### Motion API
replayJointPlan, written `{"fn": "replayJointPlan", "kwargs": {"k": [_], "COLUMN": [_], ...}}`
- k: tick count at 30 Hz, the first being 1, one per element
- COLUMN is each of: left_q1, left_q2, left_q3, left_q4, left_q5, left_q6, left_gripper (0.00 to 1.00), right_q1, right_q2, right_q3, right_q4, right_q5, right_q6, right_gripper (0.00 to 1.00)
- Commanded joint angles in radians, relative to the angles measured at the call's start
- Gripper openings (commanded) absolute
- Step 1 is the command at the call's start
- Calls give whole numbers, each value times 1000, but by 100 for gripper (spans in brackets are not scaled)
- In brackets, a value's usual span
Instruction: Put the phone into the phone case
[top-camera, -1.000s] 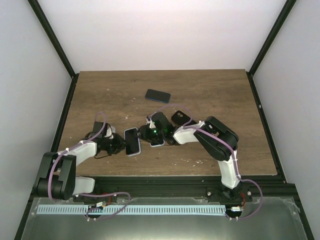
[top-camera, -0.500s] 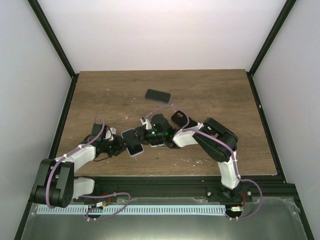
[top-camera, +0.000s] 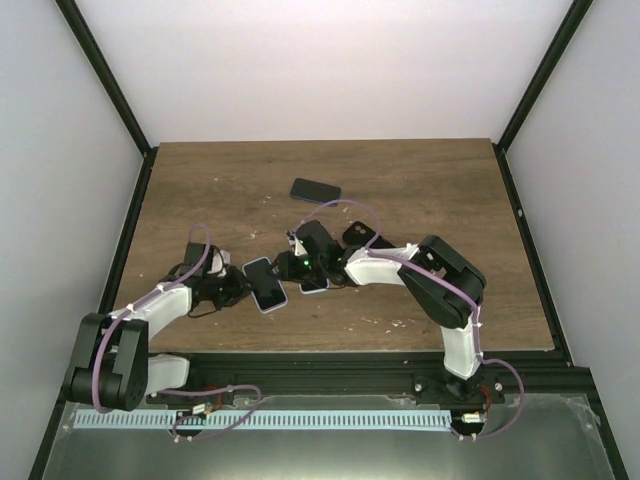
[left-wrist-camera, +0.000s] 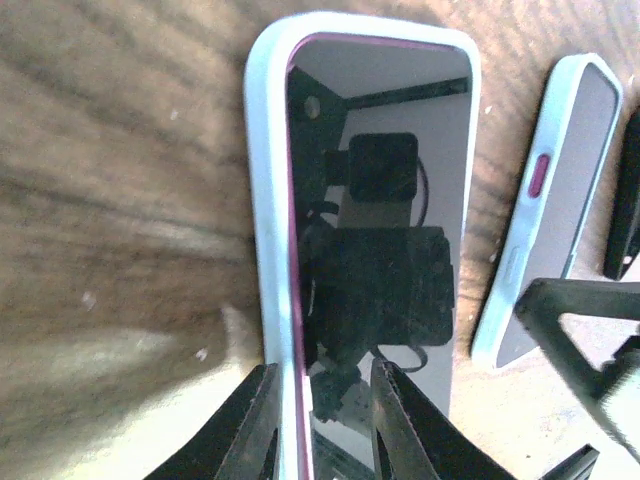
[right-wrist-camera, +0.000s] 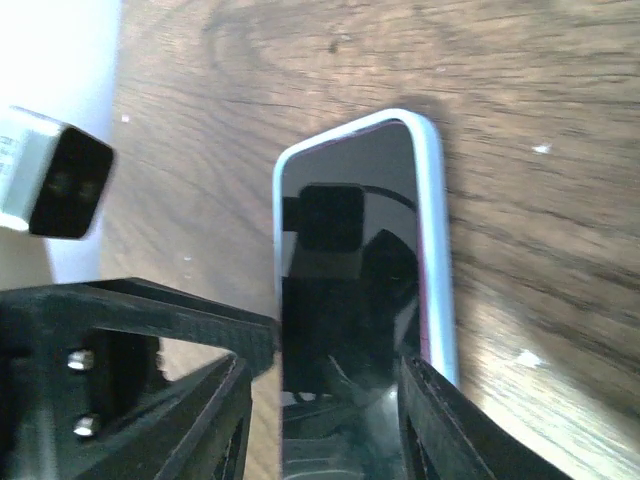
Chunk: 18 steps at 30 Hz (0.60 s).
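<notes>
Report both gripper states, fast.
Left gripper: open, jaws over the white-cased phone.
Right gripper: open, jaws at the edge of the same cased phone.

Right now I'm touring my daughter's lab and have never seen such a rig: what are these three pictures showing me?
This is a robot: a left arm and a right arm, bolted at the near edge of a wooden table. The wide picture comes from a camera above and behind them. Each close-up comes from a camera on one wrist, looking past that arm's two fingers. The left gripper sits at the end of a cased phone, the right gripper at the same cased phone; whether it is clamped, I cannot tell. Farther back lie a dark phone and a black item, perhaps a case.
</notes>
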Motion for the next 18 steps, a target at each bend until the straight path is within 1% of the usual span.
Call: {"fn": "replayJointPlan", "kwargs": {"k": [1,5,10,14,18], "left_q1": [-1,0,0,0,0], "left_q2": [50,89,97,120,113], "left_q3": [35,53,37,24,11], "left_q4": [64,6,5,23,-3], "left_q5": [17,-34,-54,-41,-66], "left_q6": [9,22,25,25,17], "left_gripper": [28,26,20,14,11], "right_q1": [-5,-5,3,16,16], "right_q2": [1,21,56,79,85], "right_q3": [47,46,61,79,87], "right_q4": [-171,-183,-175,-174,-143], "right_q5": [93,99,63,35,-6], "right_q6": [-81,-81,-76,-67,-48], "right_gripper": [41,43,44,45,45]}}
